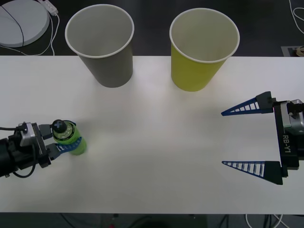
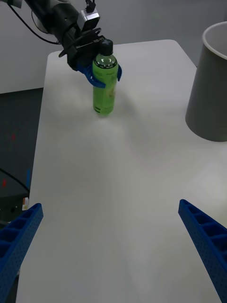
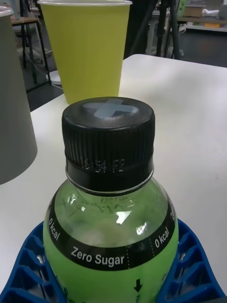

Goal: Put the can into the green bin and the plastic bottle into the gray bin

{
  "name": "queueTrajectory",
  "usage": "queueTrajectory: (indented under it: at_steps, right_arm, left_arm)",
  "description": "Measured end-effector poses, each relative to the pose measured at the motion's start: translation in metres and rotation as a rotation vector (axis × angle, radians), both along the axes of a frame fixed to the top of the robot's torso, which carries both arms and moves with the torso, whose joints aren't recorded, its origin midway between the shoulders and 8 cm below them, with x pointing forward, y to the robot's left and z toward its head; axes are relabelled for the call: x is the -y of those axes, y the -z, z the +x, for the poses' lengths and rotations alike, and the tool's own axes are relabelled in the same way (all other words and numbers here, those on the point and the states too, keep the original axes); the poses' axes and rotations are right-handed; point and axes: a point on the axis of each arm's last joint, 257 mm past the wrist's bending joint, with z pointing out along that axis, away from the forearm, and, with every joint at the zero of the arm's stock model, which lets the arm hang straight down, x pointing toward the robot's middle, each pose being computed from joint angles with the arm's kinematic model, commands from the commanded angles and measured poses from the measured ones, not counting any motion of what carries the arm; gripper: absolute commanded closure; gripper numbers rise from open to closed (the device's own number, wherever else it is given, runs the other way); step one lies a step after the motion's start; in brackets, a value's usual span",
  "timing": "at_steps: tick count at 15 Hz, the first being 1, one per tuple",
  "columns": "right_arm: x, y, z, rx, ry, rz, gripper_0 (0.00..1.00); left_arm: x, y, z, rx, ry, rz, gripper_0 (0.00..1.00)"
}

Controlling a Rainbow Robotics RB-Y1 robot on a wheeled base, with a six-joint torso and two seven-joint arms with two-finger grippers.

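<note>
White bench (image 1: 156, 142) runs the whole way across, and closest to the robot on its left side the left claw (image 1: 61, 142) has its blue ribbed fingers (image 3: 28, 265) closed around the plastic bottle (image 1: 70, 137). From the right wrist view the bottle (image 2: 105, 85) stands upright on the bench with its base on the surface, the fingers wrapped round its upper body just below the black cap (image 3: 109, 137). Up close, the cap carries a pale cross-shaped mark on top, and a dark band on the label reads "Zero Sugar" and "0 kcal".

Over on the robot's right side the right claw (image 1: 249, 140) hangs above the bench, spread wide, its two blue fingers (image 1: 247, 107) well apart and holding nothing. It is well apart from the bottle.

Farther back, at the far edge of the bench, the two bins stand upright side by side with a gap between them. The gray bin (image 1: 102, 47) is on the left, beyond the bottle, and the green bin (image 1: 202, 52) is to its right. Both show pale insides under white rims.

Beyond the bench, at the far left, a round white disc (image 1: 21, 21) with a cable (image 1: 52, 33) lies on the dark floor.
</note>
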Motion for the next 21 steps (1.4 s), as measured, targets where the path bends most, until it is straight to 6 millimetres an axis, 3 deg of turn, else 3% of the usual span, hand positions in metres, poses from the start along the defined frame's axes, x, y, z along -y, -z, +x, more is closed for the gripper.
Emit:
queueTrajectory:
  at_steps: [6,13,21]
  right_arm:
    - [0.000,0.000,0.000,0.000,0.000,0.000,0.00]
    - [0.000,0.000,0.000,0.000,0.000,0.000,0.00]
    - [0.000,0.000,0.000,0.000,0.000,0.000,0.00]
  left_arm:
    - [-0.012,-0.021,-0.001,-0.074,-0.015,0.062,1.00]
    - [-0.008,-0.062,0.014,-0.146,-0.088,0.018,1.00]
    - [-0.015,-0.092,0.021,-0.262,-0.195,0.113,1.00]
